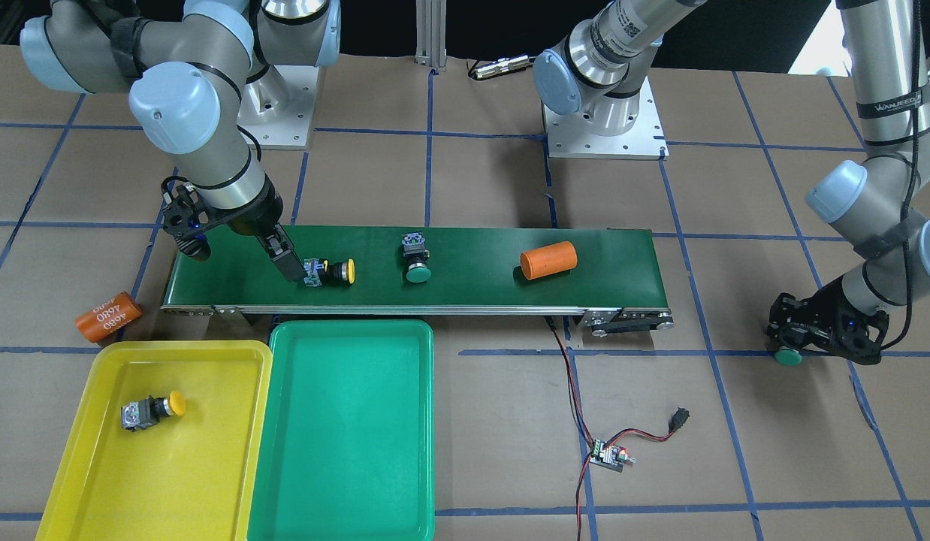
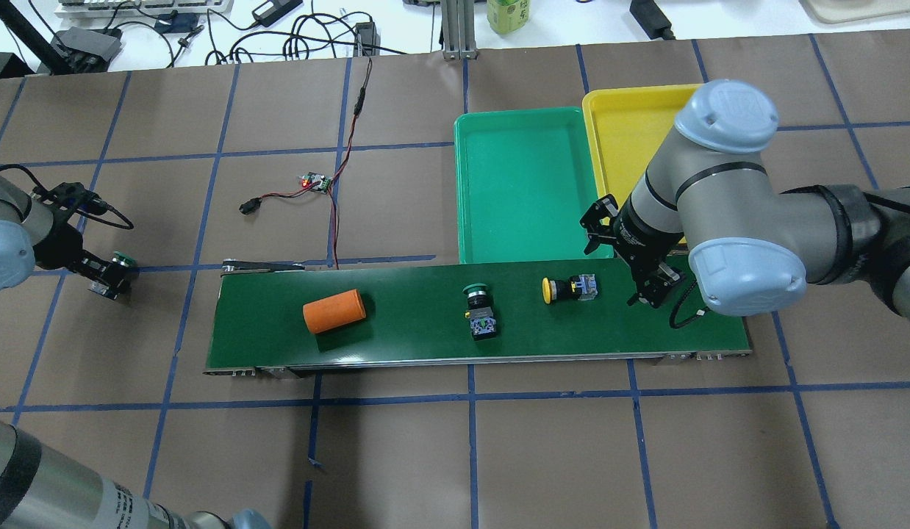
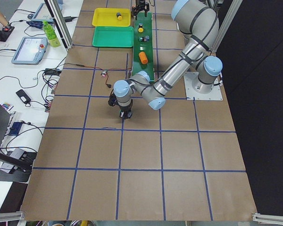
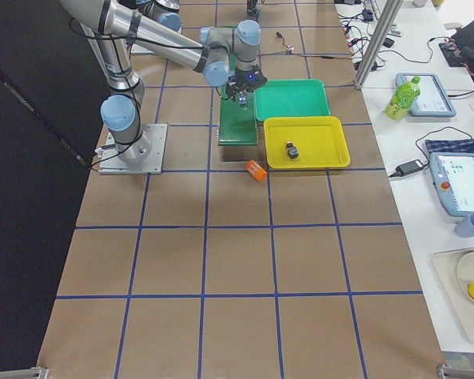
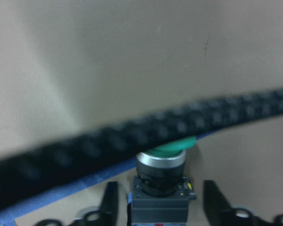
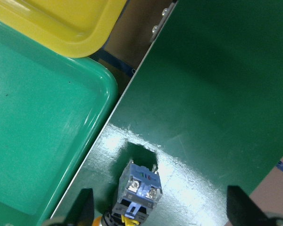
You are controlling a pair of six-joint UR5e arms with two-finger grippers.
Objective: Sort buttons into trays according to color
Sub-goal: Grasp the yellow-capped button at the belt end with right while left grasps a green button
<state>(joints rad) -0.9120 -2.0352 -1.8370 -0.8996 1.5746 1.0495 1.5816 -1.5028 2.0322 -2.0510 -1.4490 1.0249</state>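
A yellow button (image 1: 331, 272) lies on its side on the conveyor belt (image 1: 472, 252). My right gripper (image 1: 288, 263) is open just beside its grey body; in the right wrist view the button (image 6: 139, 188) sits between the spread fingers (image 6: 85, 205). A green button (image 1: 416, 259) lies on the belt's middle. Another yellow button (image 1: 153, 409) lies in the yellow tray (image 1: 97, 488). The green tray (image 1: 345, 466) holds nothing. My left gripper (image 1: 799, 346) is low on the table off the belt's end, open and straddling a second green button (image 5: 162, 188), with gaps on both sides.
An orange cylinder (image 1: 548, 260) lies on the belt toward my left side. Another orange cylinder printed 4680 (image 1: 108, 316) lies on the table beside the yellow tray. A small circuit board with red and black wires (image 1: 608, 454) sits in front of the belt.
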